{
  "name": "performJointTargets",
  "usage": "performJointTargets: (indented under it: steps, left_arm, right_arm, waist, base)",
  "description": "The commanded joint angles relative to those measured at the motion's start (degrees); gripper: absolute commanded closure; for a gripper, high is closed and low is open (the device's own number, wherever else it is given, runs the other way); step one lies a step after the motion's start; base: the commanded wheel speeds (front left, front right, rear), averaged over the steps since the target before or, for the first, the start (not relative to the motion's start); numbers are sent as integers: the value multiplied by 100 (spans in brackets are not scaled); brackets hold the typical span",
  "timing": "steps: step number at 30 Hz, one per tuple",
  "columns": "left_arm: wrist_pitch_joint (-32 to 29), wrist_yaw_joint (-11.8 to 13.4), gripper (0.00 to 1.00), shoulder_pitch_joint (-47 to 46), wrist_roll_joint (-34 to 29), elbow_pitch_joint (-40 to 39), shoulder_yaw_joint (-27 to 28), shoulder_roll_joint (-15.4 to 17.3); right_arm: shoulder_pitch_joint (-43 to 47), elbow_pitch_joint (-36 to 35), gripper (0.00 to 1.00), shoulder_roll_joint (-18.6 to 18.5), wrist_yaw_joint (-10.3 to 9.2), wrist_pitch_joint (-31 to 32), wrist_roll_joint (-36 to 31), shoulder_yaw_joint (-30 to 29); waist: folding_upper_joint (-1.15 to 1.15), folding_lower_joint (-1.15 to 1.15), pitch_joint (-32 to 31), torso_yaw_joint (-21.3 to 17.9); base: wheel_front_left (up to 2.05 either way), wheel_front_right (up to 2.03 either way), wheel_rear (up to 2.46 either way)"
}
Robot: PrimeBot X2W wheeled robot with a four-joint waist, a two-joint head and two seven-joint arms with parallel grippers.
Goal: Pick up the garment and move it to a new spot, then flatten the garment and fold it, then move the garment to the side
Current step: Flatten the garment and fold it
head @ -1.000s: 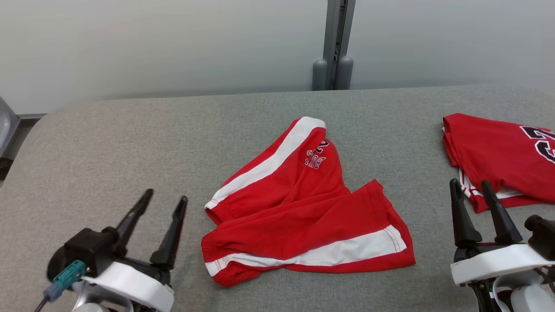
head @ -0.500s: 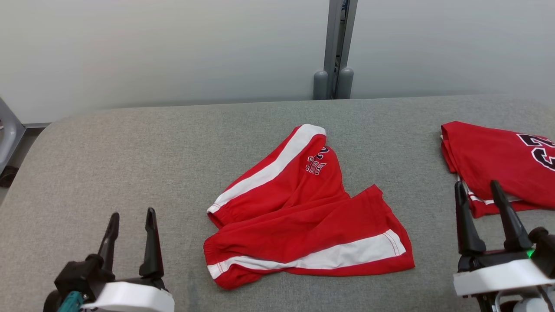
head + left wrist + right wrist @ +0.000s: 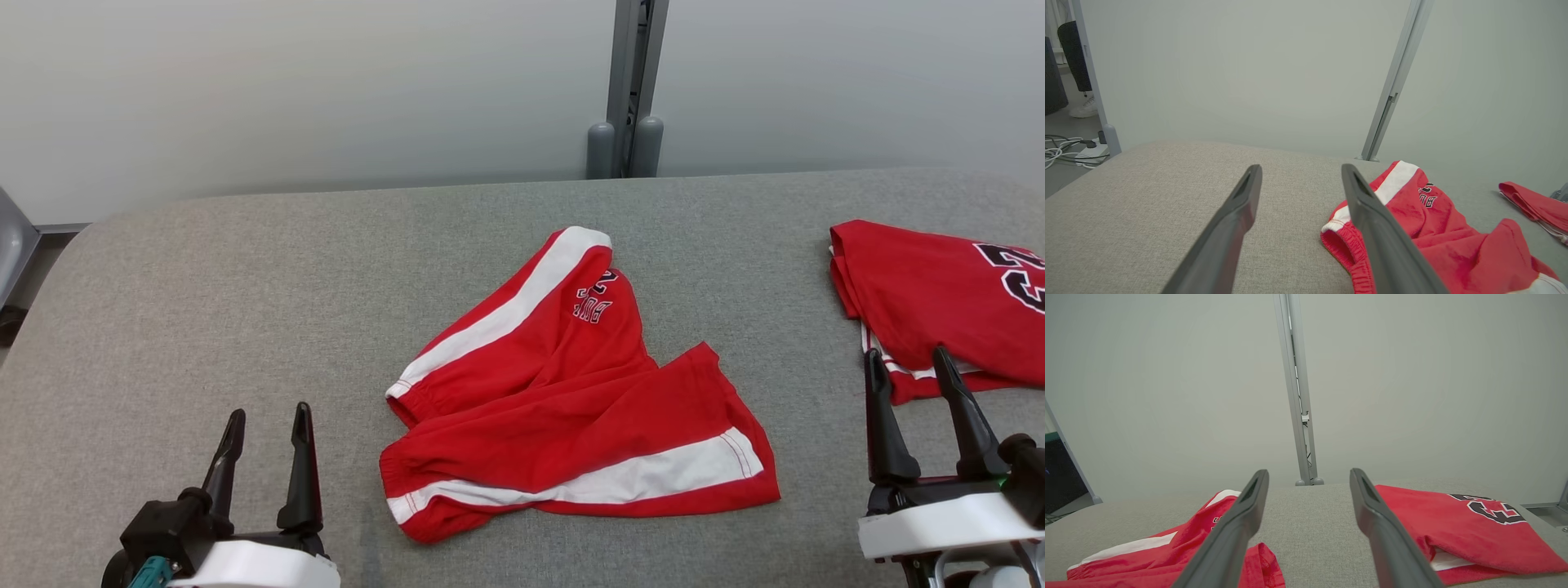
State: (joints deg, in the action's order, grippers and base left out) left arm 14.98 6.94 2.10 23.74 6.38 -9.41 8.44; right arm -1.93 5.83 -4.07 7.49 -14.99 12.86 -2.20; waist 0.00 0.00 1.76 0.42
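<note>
- Left fingers [image 3: 300, 465] are spread and empty, low at the near left of the tabletop [image 3: 204, 286]. Right fingers [image 3: 880, 416] are likewise spread and empty at the near right.
- Shorts [image 3: 563, 400] lie rumpled mid-tabletop between the two, touching neither (red, white side stripes), with one half doubled over the other.
- They look light and limp, and will likely sag and drag when lifted. A pinch on the gathered waistband [image 3: 392, 474], nearest the left fingers, seems the surest hold.
- Beyond the right fingers, a jersey [image 3: 939, 294] lies apart.

Red shorts [image 3: 571, 400]: one pair. Red jersey [image 3: 939, 286]: one. Pincers: two, left pincer [image 3: 269, 410], right pincer [image 3: 908, 353]. Bench [image 3: 245, 286]: one.
</note>
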Motion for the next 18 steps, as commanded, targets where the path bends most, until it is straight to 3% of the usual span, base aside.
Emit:
performJointTargets:
  steps: [1,11,18]
  left_arm:
    - [24,-73,0,-67,-73,34,69,-9]
    - [24,-381,0,-89,-236,256,265,-201]
    - [8,-628,0,-157,-81,528,157,-213]
  right_arm:
    - [-77,16,0,-10,1,-24,-36,-23]
    - [-51,241,0,-19,1,-24,23,47]
    - [-140,744,0,-255,1,-24,240,407]
  waist:
    - [0,0,3,0]
    - [0,0,-48,6]
    - [0,0,-66,47]
  base:
    - [0,0,0]
    - [0,0,0]
    - [0,0,0]
